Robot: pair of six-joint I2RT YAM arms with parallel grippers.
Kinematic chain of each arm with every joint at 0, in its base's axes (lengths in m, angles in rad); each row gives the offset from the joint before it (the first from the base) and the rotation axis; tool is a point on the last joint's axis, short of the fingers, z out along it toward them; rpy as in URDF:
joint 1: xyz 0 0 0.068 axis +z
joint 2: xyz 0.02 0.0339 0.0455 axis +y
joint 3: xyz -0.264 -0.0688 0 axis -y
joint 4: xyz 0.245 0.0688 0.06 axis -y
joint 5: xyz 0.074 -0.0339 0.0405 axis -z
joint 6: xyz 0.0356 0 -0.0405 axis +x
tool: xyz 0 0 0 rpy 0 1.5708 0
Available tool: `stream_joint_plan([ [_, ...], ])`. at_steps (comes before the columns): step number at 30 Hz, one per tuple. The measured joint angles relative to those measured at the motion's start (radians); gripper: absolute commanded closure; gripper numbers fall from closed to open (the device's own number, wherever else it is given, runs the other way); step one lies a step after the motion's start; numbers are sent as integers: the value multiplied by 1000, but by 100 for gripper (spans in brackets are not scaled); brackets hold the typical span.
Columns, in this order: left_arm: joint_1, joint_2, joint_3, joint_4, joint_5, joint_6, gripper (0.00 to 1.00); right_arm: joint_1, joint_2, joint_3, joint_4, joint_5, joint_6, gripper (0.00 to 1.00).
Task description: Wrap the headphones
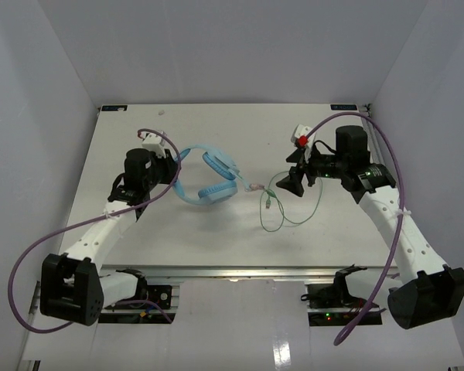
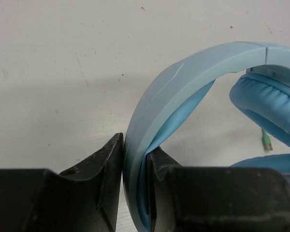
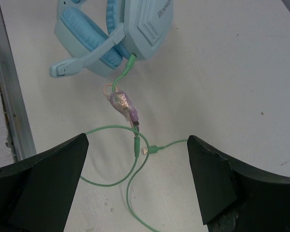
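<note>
My left gripper (image 2: 135,145) clamps the headphones (image 1: 213,182) by the headband (image 2: 183,79). My right gripper (image 3: 137,139) is wide open and empty. The cord (image 3: 108,127) loops directly below it, trailing right from the earcup.

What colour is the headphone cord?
The cord is pale green, clearest in the right wrist view.

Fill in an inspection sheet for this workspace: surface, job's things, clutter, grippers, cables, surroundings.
Surface: white table, faintly scuffed.
Job's things: light blue headphones are held above the table; their pale-green cord trails in loose loops.
Clutter: nothing seen.
Grippers: left gripper shut on the headband; right gripper open over the cord loops, gripping nothing.
Cables: purple cables arc off both arms.
Surroundings: plain white walls on three sides.
</note>
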State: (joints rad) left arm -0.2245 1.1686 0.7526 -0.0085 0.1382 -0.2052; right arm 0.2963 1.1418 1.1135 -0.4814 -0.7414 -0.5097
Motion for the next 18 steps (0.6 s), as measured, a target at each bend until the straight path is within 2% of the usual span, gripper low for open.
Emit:
stream_joint_plan([
  [6, 1, -86, 1, 1, -2, -31, 100, 103, 33, 3, 74, 7, 56, 10],
  [11, 14, -132, 24, -20, -4, -62, 100, 110, 75, 5, 65, -87, -80, 10],
  [18, 31, -186, 27, -59, -3, -102, 100, 111, 84, 4, 66, -132, -229, 10],
])
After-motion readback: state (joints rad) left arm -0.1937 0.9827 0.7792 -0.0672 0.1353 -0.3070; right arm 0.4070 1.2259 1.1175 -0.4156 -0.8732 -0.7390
